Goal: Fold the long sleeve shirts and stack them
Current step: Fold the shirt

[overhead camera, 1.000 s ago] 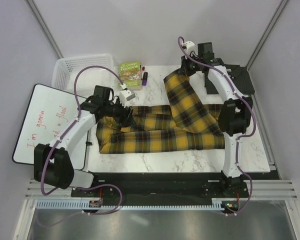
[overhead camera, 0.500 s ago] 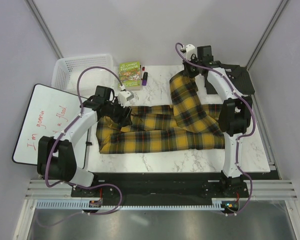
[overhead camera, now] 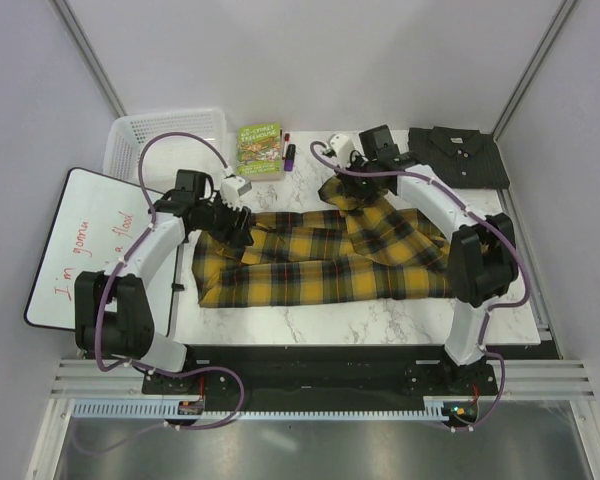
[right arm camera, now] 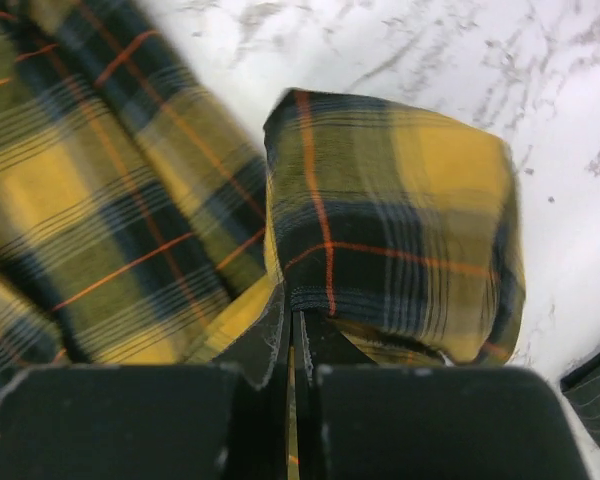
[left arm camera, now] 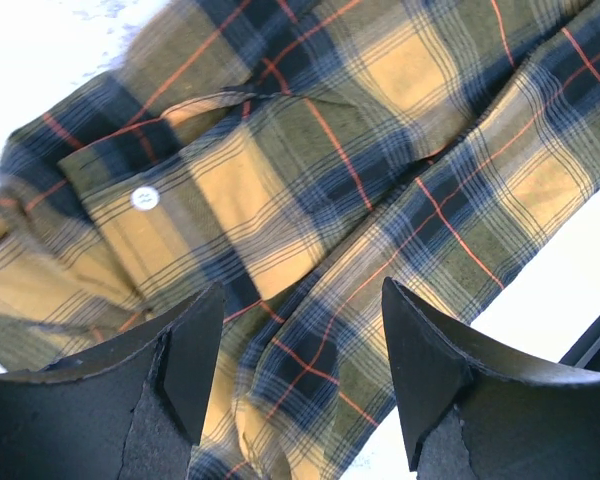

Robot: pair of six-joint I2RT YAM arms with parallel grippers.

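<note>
The marble table (overhead camera: pixel 310 325) holds the plaid shirt (overhead camera: pixel 320 265) across its middle, with bare room along the near edge. The grey shirt (overhead camera: pixel 460 155) sits folded at the far right corner. The right gripper (right arm camera: pixel 292 345) pinches a sleeve end (right arm camera: pixel 390 210). It should lay it flat across the body, clear of the book (overhead camera: pixel 260 148). The left gripper (left arm camera: pixel 302 290) hangs wide and empty above the cloth.
</note>
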